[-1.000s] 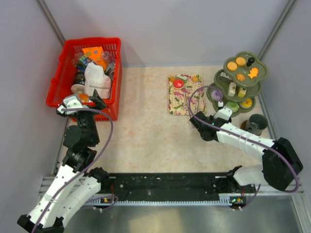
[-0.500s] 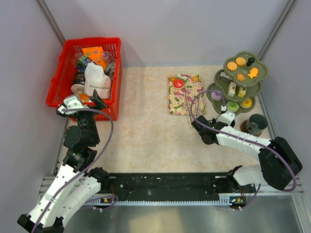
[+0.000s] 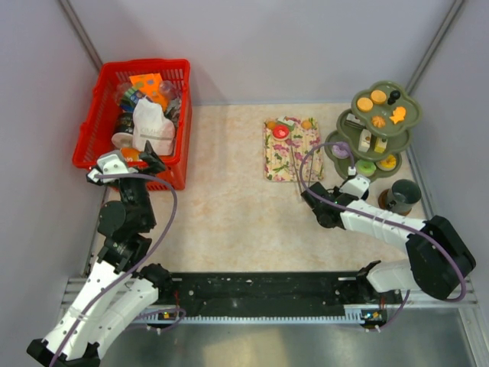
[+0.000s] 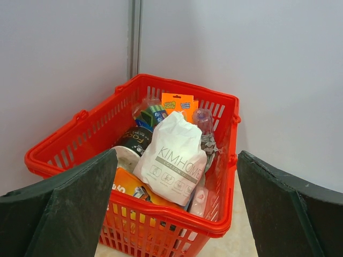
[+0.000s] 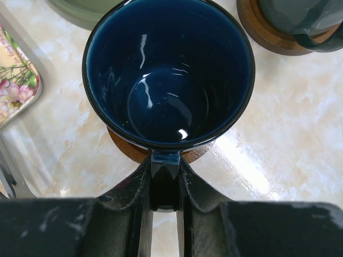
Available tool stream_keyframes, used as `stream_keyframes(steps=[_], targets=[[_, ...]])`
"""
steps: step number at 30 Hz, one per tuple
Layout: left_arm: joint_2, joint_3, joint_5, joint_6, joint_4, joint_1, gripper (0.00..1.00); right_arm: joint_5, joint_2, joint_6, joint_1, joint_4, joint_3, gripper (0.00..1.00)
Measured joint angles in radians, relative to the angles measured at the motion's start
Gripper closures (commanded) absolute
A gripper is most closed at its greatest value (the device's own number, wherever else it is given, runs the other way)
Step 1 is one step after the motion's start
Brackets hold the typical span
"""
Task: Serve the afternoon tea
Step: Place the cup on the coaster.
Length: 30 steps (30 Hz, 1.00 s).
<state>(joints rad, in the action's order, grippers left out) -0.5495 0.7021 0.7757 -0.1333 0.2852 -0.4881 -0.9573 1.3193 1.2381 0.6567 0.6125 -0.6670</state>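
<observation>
In the right wrist view a navy mug [image 5: 166,69] fills the middle, empty inside. My right gripper [image 5: 164,166] is shut on its handle. A round brown saucer [image 5: 126,147] shows right under the mug. A dark-green mug [image 5: 305,21] stands on a second saucer [image 5: 262,32] just beyond. From above, the right gripper [image 3: 353,186] sits in front of the olive three-tier stand [image 3: 374,130], which carries small pastries. My left gripper [image 3: 130,162] hangs open at the near rim of the red basket [image 3: 92,145], holding nothing.
A floral tray [image 3: 290,149] with a few small pastries lies left of the stand. The red basket [image 4: 225,176] holds a white bag [image 4: 174,155] and mixed clutter. Grey walls close in on three sides, and the stand's base [image 5: 80,13] is close to the navy mug.
My right gripper with the navy mug shifted a little to the near right, then stayed put. The left arm barely moved.
</observation>
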Motion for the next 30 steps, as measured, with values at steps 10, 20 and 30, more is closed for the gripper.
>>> stream_keyframes(steps=[10, 20, 30], targets=[[0.000, 0.000, 0.000, 0.000, 0.000, -0.003, 0.02, 0.024, -0.010, -0.004, -0.001, 0.004, 0.000, 1.00], [0.000, -0.001, 0.000, -0.001, 0.001, -0.004, 0.02, 0.035, -0.011, -0.004, 0.002, 0.013, 0.000, 1.00], [0.000, -0.001, 0.000, -0.001, 0.002, -0.004, 0.02, 0.047, -0.011, -0.006, 0.007, 0.016, 0.000, 0.76]])
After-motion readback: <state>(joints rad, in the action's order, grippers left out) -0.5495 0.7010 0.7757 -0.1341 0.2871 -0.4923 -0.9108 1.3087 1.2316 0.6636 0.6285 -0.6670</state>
